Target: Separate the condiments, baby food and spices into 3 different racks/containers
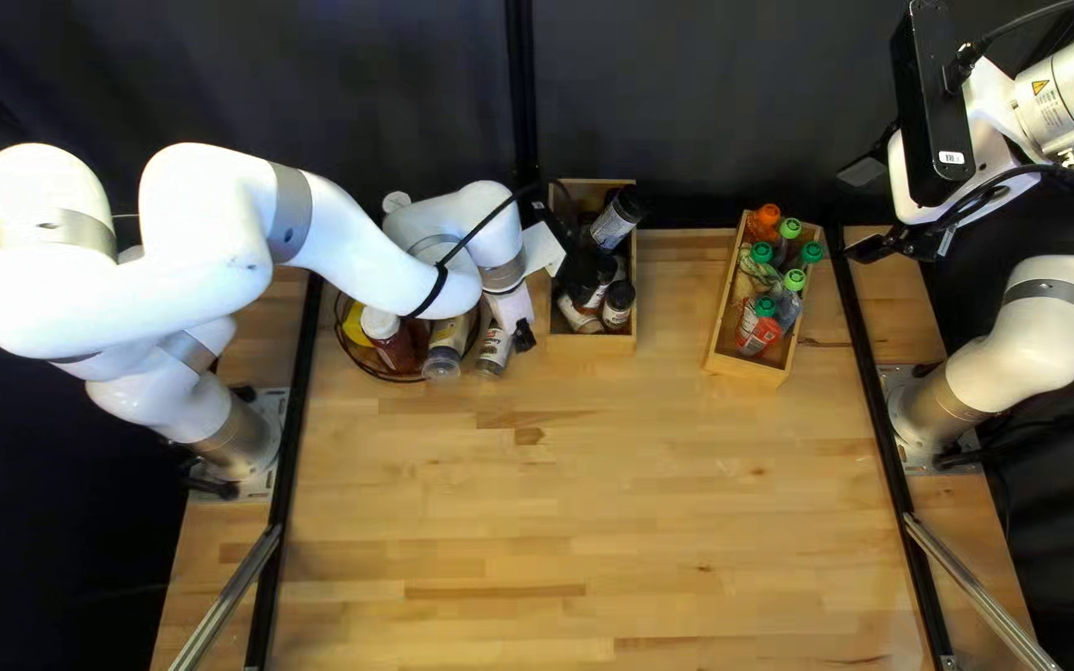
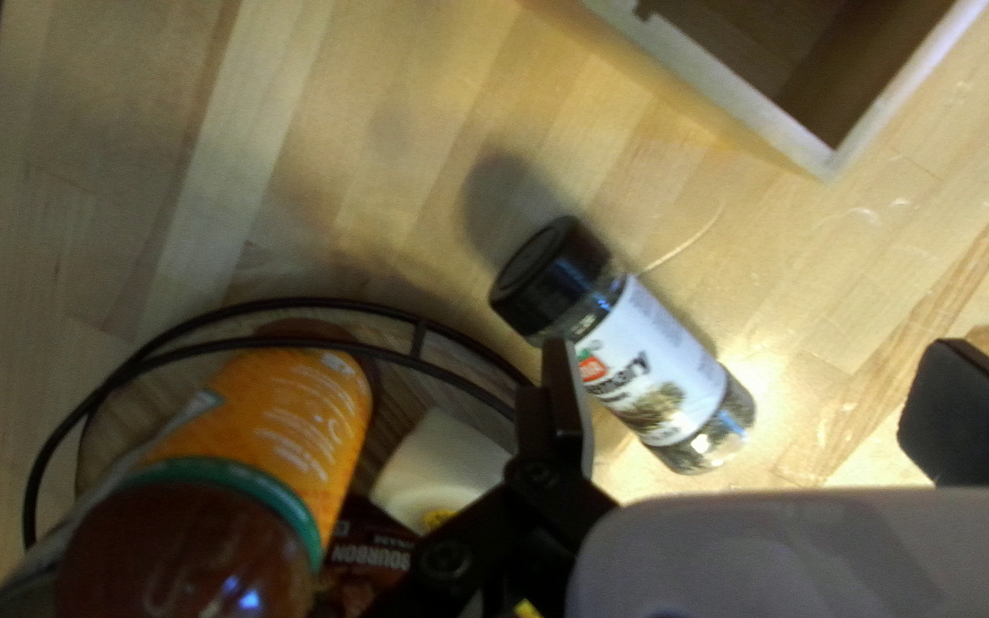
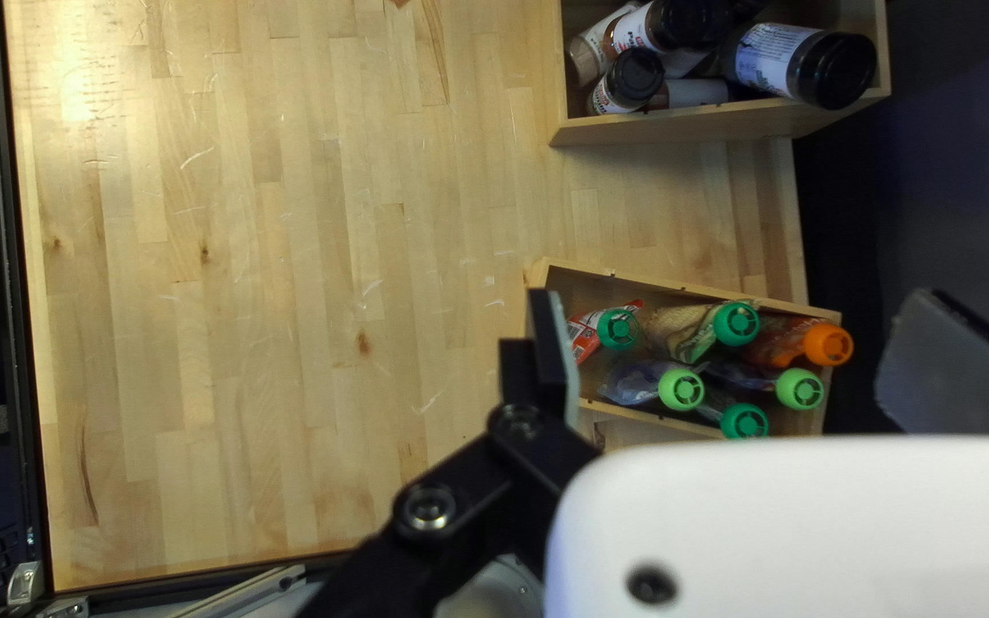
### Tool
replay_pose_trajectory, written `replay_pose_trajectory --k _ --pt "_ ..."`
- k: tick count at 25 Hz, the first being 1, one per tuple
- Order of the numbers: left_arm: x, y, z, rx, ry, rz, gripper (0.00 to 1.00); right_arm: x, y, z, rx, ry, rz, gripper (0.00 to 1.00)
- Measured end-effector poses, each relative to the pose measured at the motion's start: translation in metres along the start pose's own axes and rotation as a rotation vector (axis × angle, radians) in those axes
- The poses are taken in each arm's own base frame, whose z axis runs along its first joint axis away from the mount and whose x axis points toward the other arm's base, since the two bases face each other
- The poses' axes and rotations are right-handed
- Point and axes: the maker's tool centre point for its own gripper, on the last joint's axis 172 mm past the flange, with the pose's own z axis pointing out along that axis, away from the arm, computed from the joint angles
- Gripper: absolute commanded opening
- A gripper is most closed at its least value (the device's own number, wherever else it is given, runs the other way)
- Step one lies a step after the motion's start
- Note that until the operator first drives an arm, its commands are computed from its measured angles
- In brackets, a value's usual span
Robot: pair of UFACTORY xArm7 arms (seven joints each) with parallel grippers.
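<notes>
Left arm [image 1: 208, 267] crosses above the condiment basket [image 2: 418, 341], left of the spice box [image 1: 597, 342] in top left view. Left end effector [image 2: 760, 395], wide, hovers over a loose spice jar [image 2: 661, 372] beside that box. Baby-food pouches [image 1: 761, 326], right of box; right end effector [image 3: 758, 355] wide, beyond. Judged step: spice pickup; next, close, lift, box.

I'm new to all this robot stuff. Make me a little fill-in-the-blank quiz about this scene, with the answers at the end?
Among the pouches in the wooden box, just one cap is ____.
Every other pouch cap is a shade of ____.
The lid of the spice jar lying outside the round basket is ____.
The left claw holds ____.

Answers: orange; green; black; nothing
</notes>
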Motion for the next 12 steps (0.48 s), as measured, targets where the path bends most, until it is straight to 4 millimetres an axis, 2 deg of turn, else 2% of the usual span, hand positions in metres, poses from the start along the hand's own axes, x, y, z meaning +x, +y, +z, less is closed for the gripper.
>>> replay_pose_trajectory --k 3,12 --pt "-0.0035 0.0056 -0.0142 -0.004 -0.001 0.014 1.0 0.0 0.0 0.0 0.0 0.0 0.0 1.0" --pt "-0.004 0.006 -0.0157 -0.004 -0.001 0.015 1.0 0.0 0.0 0.0 0.0 0.0 0.0 1.0"
